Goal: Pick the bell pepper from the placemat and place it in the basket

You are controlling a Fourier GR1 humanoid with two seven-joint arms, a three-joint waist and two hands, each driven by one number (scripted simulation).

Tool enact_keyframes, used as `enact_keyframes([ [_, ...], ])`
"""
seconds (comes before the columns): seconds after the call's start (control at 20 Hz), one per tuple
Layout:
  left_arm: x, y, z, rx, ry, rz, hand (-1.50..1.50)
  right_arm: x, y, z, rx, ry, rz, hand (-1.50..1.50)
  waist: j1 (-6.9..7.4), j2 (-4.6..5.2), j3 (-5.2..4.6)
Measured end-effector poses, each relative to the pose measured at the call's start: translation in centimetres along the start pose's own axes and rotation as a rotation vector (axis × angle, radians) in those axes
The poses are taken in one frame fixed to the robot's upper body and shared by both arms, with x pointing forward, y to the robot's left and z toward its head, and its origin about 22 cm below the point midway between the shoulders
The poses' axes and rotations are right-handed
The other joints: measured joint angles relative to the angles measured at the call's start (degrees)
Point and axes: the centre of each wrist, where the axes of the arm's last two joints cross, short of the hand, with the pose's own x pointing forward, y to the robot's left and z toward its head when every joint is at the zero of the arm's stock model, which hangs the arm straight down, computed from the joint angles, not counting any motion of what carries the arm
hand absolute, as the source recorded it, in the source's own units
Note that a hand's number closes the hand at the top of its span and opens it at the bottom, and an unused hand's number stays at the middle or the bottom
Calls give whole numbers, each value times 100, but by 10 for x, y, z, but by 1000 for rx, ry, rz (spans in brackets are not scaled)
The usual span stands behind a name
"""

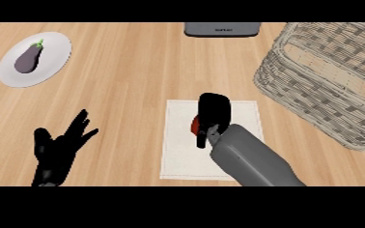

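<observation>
1. Curling down over the bell pepper (194,122), the fingers of the right hand (212,112) are seen closed around it, so that only a sliver of red shows at the hand's left edge.
2. The pepper is judged to sit on the placemat (178,159), near its middle; whether it is lifted clear cannot be told.
3. Since so little of the pepper is visible, the hold cannot be checked; a slip may be caused if the smooth skin is caught only at one side.
4. The placemat may be dragged or rucked if it is snagged as the hand is raised.
5. The basket (314,96) stands to the right, well apart, tilted; its rim may be struck if the pepper is carried too low.
6. The left hand (58,149) rests open at the lower left, fingers spread.
</observation>
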Motion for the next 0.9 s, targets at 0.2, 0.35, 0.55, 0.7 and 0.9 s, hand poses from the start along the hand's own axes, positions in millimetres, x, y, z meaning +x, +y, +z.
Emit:
enact_keyframes([
  [0.2,3,-4,-3,-6,-7,-4,0,9,-22,-21,-24,119,-79,150,87,46,4],
  [0.35,8,-7,-5,-19,-3,-13,0,13,-36,-35,-51,195,-119,150,162,75,2],
  [0.55,9,-7,-6,-31,-7,-14,0,21,-54,-42,-147,241,-134,150,201,75,-9],
  [0.7,6,-7,-4,-25,-3,-8,0,29,-76,-40,-255,227,-219,150,161,54,-6],
  [0.9,2,-1,-1,-3,14,-4,0,35,-123,-26,-472,131,-488,150,30,6,6],
])
